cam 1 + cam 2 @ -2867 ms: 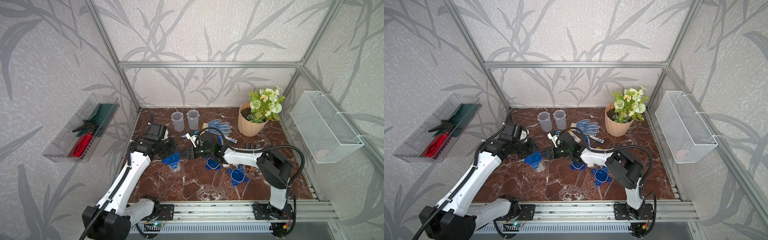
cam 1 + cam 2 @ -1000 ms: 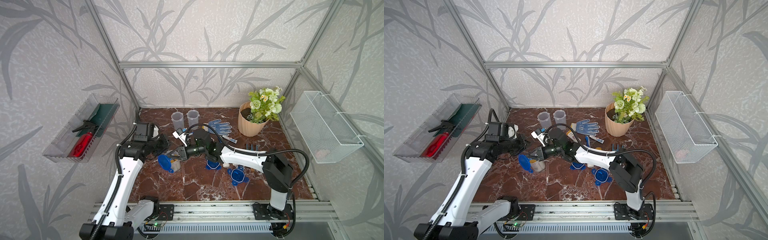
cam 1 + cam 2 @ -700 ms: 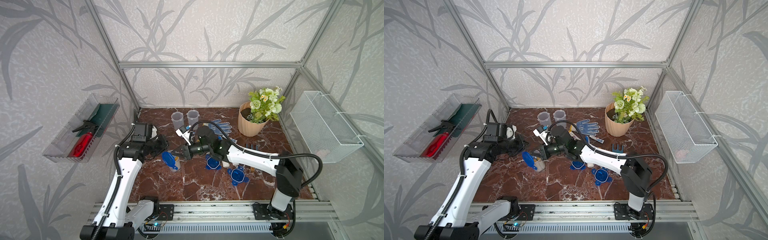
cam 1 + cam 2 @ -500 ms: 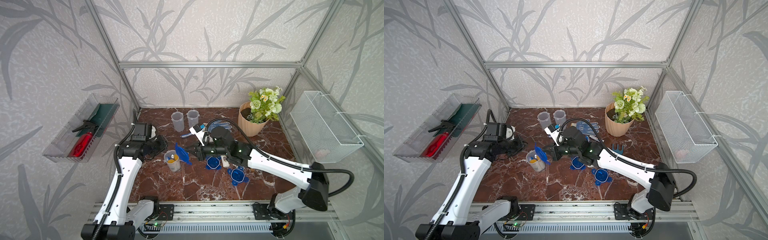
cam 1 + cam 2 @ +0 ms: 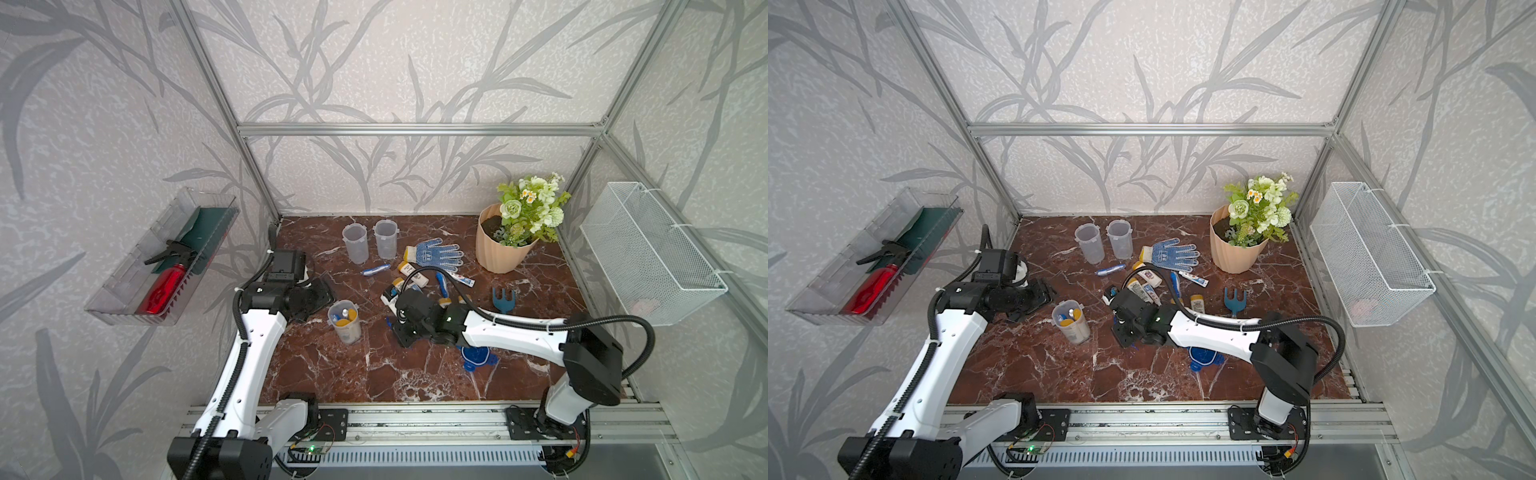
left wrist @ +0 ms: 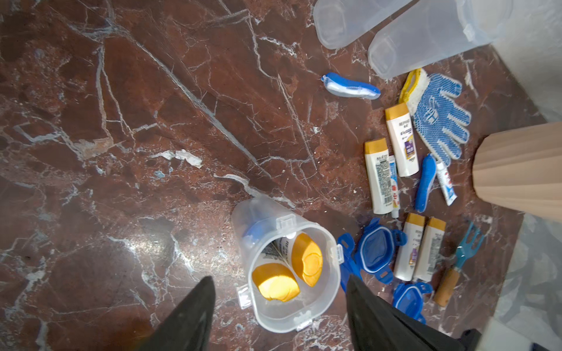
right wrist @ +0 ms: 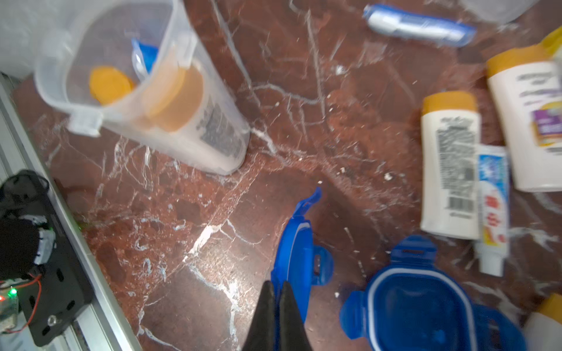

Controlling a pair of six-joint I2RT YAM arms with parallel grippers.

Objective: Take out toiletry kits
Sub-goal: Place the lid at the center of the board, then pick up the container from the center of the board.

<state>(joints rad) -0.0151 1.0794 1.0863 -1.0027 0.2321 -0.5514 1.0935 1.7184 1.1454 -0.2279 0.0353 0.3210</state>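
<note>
Right wrist view first, and it is smeared with blur, so you get shapes rather than labels. Nearest you, the right gripper is clenched on the rim of a blue lid, which stands on edge over the marble table. Whether its lower edge touches the stone, you can't tell. Just beside it a second lid lies flat, hollow side up, partly cut off by the frame. In both top views the wrist's own body hides those fingertips from you.

Next out is the open cup, upright, left of the table's middle, with bare stone between it and the held lid. The left wrist view looks straight down into it. You see two gold caps side by side and a blue toothbrush behind them, with the bottle bodies mostly hidden. The left gripper is released, its fingers spread wider than the cup. In a top view it sits short of the cup, toward the left wall.

Farther back, kit pieces lie loose: white bottles, toothpaste tubes and loose toothbrushes. The left wrist view lays them out plainly for you, while in the top views the right arm's cable crosses some. Beyond them, two empty cups stand beside the glove.
</note>
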